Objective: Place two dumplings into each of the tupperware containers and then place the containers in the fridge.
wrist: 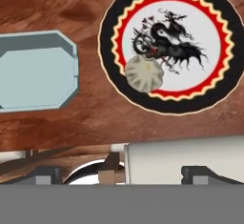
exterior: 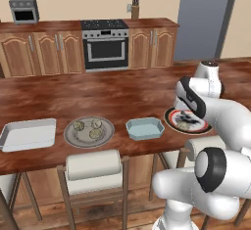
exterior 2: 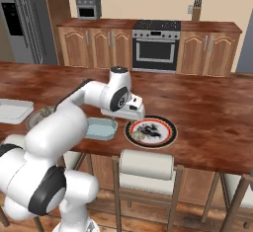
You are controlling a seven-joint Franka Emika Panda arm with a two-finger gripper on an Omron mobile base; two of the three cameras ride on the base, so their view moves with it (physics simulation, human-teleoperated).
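**Fingers above the patterned plate: status and risks**

Fingers point(wrist: 43, 173) stood well apart, holding nothing; the two dark tips rose at the bottom of the hand view, wide open. The gripper point(exterior 2: 127, 111) hung over the patterned plate, on the side nearer the light blue tub point(wrist: 33, 70).

Location of task items:
- One dumpling point(wrist: 144, 73) lay on the patterned plate, at its inner rim on the side nearer the light blue tub.
- Three dumplings point(exterior: 89, 128) lay on the round grey plate point(exterior: 70, 138).
- The light blue tub sat just beside the patterned plate and appeared empty.
- The white rectangular tray point(exterior: 28, 134) sat at the far end of the counter, beyond the grey plate, also apparently empty.
- The fridge point(exterior 2: 20, 21) stood well apart, its door closed.

Assessment: the task was at an early stage; no container had been filled.

Risks:
- The dumpling was rounded and soft-looking. An off-centre closure would likely squeeze it sideways out of the fingers.
- It lay against the plate's rim. A descent too low would probably strike or shift the plate.
- A release too near the tub's wall might drop it onto the counter.
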